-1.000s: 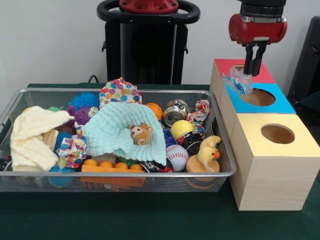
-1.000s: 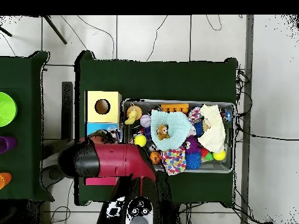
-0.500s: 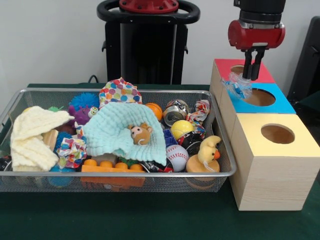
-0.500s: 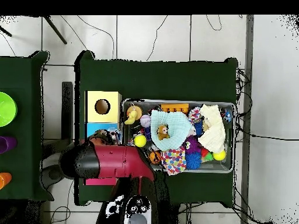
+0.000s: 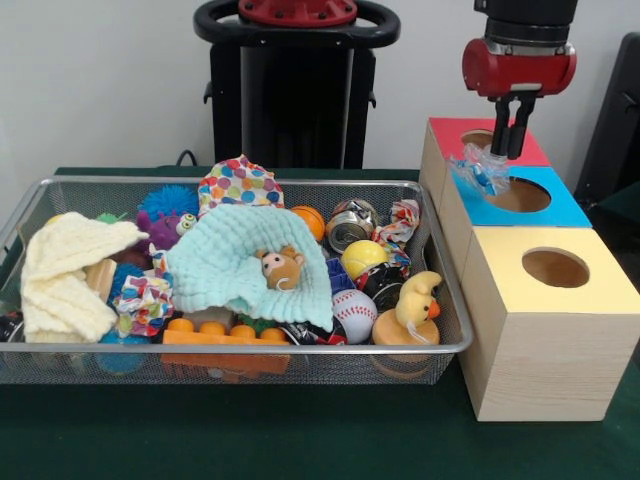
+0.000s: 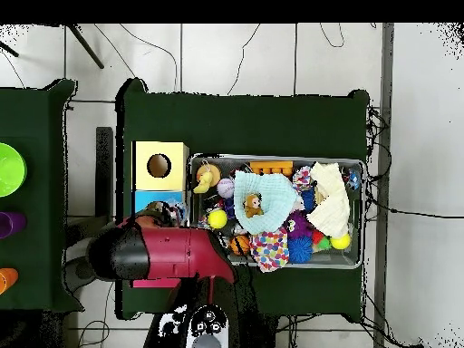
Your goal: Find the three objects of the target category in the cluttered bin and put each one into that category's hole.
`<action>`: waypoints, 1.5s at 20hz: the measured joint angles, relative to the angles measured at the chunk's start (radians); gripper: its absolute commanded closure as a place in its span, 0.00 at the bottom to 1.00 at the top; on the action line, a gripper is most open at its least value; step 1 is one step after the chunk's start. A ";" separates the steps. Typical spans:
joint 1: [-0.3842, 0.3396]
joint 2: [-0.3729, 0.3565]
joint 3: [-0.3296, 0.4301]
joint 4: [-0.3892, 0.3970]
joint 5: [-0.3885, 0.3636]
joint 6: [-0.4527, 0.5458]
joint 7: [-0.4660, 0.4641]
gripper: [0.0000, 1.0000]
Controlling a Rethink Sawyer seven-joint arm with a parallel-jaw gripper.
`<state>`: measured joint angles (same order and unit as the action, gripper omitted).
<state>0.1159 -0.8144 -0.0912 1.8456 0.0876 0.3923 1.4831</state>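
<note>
The gripper (image 5: 510, 150) hangs over the blue box (image 5: 560, 210), its fingers pinching a crumpled clear wrapper (image 5: 478, 168) with blue print. The wrapper dangles at the near-left rim of the blue hole (image 5: 520, 194) — not yet over the opening, and part of it seems to overlap the box's top face. To do this drop well, I judge the gripper should carry the wrapper toward the hole's centre before letting go, since light crinkled film can catch on the rim or cling to a finger. Lowering a little first would help — then spread the fingers fully. The bin (image 5: 440, 345) beside the boxes is full of clutter.
</note>
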 measured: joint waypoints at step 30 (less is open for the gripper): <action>0.059 0.000 -0.050 0.000 0.015 0.000 0.013 1.00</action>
<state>0.1751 -0.8143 -0.1407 1.8456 0.1024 0.3923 1.4961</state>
